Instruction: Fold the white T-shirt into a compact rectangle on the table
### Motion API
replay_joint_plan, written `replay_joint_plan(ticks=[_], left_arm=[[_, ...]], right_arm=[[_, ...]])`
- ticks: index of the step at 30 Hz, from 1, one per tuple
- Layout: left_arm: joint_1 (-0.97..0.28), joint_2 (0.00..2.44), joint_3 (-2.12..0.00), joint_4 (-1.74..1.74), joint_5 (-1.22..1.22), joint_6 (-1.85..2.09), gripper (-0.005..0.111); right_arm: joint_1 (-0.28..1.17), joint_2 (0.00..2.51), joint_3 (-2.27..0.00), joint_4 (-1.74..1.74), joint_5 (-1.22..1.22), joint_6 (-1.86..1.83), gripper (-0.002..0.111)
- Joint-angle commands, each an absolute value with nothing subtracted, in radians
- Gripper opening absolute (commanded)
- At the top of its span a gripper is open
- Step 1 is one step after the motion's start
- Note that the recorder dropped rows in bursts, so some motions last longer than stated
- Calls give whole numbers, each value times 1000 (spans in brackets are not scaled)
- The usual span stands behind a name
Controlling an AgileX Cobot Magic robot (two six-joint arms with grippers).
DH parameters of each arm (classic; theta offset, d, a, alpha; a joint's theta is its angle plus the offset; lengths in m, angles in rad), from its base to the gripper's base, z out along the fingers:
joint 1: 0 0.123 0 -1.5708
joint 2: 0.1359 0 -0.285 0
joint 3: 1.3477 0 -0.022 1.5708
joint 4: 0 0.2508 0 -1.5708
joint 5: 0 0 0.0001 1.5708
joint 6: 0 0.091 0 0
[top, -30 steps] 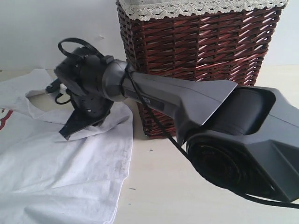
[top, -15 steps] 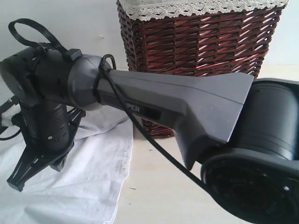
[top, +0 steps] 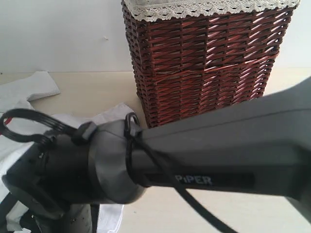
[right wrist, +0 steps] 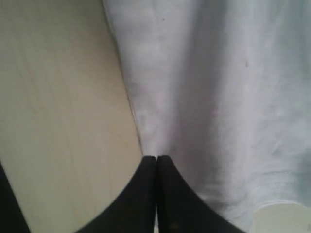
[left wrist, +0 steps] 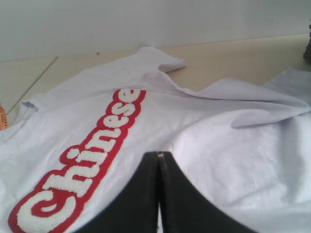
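Left wrist view looks low across the white T-shirt (left wrist: 209, 145), which lies face up and spread out on the pale surface (left wrist: 233, 58); the red-edged letters (left wrist: 92, 160) run along the chest, one sleeve (left wrist: 155, 58) reaches toward the far wall, and an orange neck tag (left wrist: 2, 116) shows at the frame's edge; the left gripper (left wrist: 159, 158) hangs well above the chest cloth with its fingers pressed together and nothing visible between them; the cloth on the side away from the collar is rucked into a loose raised fold. Right wrist view shows the right gripper (right wrist: 156, 159) likewise closed, its tips sitting right at the shirt's side edge where cloth meets bare surface; whether a thin bit of hem is caught between them cannot be told. Exterior view is mostly filled by a dark arm (top: 218, 150) entering from the right, in front of a brown wicker basket (top: 204, 68); neither gripper can be made out there. Judging by the flat, unfolded shirt, the task looks barely begun, at the stage of settling the cloth before the first fold; the next move likely calls for parting the fingers, taking hold of a side edge, and carrying it over toward the middle without dragging the rest of the shirt askew.
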State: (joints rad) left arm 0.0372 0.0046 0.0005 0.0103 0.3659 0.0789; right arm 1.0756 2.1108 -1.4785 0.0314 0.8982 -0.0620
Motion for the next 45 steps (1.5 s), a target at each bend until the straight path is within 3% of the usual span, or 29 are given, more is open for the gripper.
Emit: replay_joint_plan(ticks=[1,13,21,30,37,45], left_arm=[[31,0,0,13,357,72,0],[31,0,0,13,357,72,0],[31,0,0,13,357,72,0],[31,0,0,13,357,72,0],[31,0,0,13,357,72,0],[31,0,0,13,357,72,0]], right_arm=[[1073,2120,-1433,20,832,-21,0],[1174,2133,-1433,151,942,-110,0],[1169,2043,-1433,23,851,-47,0],[953,2086,-1483,-152,683,176,0],[808,2251,-1693,-177,747,184,0],[747,2353,-1939,-328,670,337,0]])
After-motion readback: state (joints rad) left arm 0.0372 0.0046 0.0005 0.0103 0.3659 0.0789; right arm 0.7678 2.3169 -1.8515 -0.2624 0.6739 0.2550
